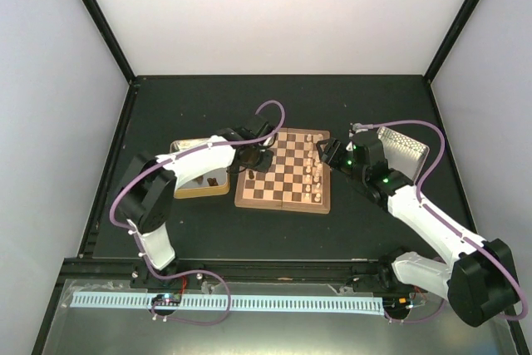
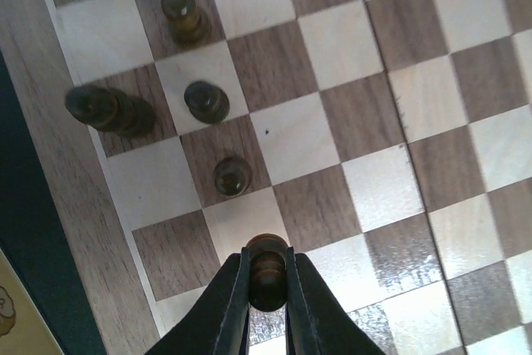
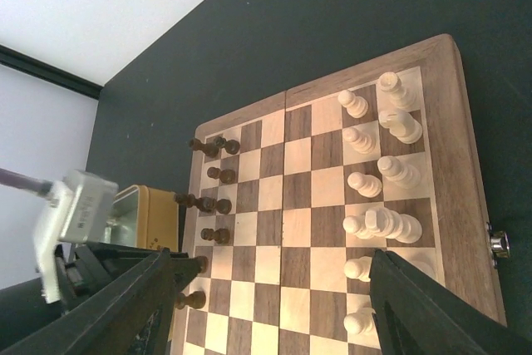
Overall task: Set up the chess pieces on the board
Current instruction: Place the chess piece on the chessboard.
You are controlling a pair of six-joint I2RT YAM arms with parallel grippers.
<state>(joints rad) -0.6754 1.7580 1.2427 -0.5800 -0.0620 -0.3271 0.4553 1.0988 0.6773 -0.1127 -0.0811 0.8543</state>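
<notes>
My left gripper is closed tight on one dark pawn; the two fingers press it from both sides, and only its round head shows between them. It hangs over the board, near the left border, in one line with four other dark pawns that stand upright on the second row from that border. I cannot tell from the wrist view if the base of the pawn touches the wood; maybe it does not. A taller dark piece stands on the outer row just beside them. My right gripper is spread wide and holds nothing; it hovers over the opposite side of the board, where the cream pieces stand in two rows. The yellow tin lies just beside the board on the left.
</notes>
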